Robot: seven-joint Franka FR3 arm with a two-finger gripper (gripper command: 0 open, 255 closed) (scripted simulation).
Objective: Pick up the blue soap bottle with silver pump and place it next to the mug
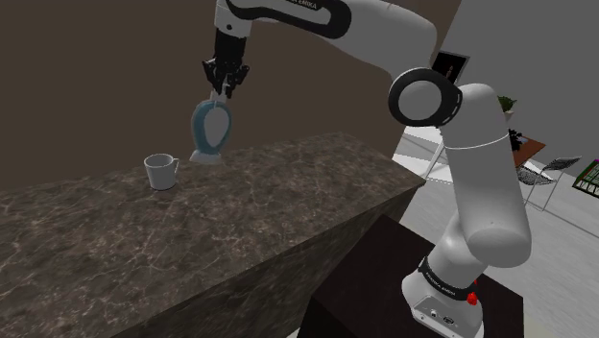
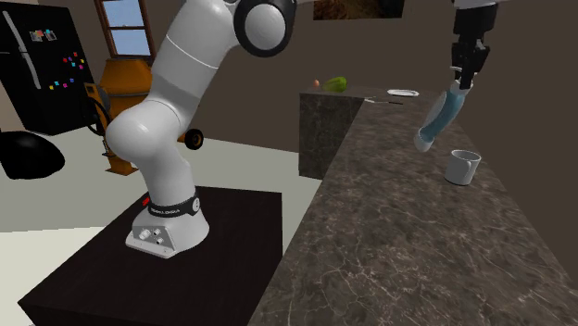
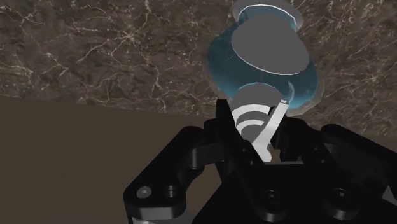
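Fingers pinch the silver pump, blue soap bottle hanging tilted; I'd level it, then lower gently beside the mug on the desk.

The blue soap bottle, bulbous with a silver pump, hangs tilted from the hand, which clasps its pump, its base close to the counter. The pale mug stands upright nearby, apart from it.

A dark veined counter bears an upright pale mug and, well apart, a white plate.
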